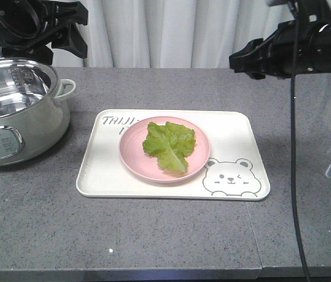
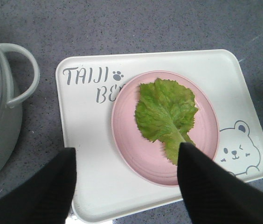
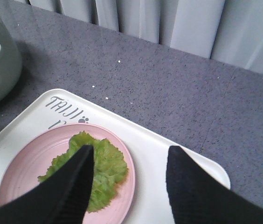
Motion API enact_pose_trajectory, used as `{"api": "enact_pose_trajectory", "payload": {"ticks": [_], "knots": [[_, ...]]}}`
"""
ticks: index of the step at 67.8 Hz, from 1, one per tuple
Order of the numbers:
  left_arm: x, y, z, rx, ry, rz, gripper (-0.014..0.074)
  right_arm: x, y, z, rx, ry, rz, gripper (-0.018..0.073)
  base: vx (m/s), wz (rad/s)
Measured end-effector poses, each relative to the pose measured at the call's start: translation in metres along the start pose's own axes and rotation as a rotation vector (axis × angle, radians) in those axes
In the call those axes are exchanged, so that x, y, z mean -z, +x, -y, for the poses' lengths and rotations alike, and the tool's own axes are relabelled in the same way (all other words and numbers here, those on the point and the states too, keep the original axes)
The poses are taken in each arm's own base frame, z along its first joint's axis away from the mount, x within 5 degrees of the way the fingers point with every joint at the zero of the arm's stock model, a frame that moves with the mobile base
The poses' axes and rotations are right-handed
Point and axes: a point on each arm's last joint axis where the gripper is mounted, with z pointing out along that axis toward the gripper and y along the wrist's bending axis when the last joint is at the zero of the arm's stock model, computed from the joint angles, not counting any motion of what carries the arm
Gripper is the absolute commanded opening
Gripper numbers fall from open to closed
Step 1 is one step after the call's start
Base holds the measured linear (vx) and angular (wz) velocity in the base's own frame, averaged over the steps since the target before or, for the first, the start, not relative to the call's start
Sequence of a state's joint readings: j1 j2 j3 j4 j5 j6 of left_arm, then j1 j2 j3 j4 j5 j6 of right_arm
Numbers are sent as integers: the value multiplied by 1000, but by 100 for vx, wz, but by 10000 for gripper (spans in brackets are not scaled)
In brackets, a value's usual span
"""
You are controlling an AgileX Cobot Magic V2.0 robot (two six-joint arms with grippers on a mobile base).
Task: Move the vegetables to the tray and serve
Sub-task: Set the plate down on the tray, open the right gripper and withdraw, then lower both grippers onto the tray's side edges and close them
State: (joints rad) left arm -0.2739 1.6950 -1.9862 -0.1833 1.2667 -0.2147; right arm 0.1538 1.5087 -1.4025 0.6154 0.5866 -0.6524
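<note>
The vegetables are one crinkled green lettuce leaf (image 1: 168, 145) lying on a round pink plate (image 1: 133, 158). The plate stands in the middle of the cream tray (image 1: 230, 135) with the bear drawing. My left gripper (image 1: 71, 35) hangs high at the back left, above the pot. In its wrist view the left gripper (image 2: 127, 151) is open over the tray (image 2: 85, 140), with the leaf (image 2: 166, 109) ahead. My right gripper (image 1: 245, 61) hovers high at the back right. It is open (image 3: 130, 151) above the leaf (image 3: 108, 163) and the tray's corner (image 3: 159, 154), holding nothing.
A pale green electric pot (image 1: 19, 111) with a steel bowl stands left of the tray, its handle (image 2: 24, 74) close to the tray's edge. A black cable (image 1: 294, 176) hangs down on the right. White curtains run behind the grey counter (image 1: 154, 235).
</note>
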Motion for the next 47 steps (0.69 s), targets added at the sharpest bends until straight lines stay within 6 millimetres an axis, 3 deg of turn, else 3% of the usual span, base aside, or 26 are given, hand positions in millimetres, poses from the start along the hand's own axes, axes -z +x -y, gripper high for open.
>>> {"api": "enact_pose_trajectory", "payload": {"ticks": [12, 37, 47], "knots": [[0, 0, 0, 0, 0, 0, 444, 16, -3, -1, 35, 47, -11, 357, 0, 0], [-1, 0, 0, -31, 4, -2, 444, 19, 10, 7, -14, 141, -153, 357, 0, 0], [-15, -1, -2, -51, -4, -32, 444, 22, 19, 14, -45, 218, -256, 357, 0, 0]]}}
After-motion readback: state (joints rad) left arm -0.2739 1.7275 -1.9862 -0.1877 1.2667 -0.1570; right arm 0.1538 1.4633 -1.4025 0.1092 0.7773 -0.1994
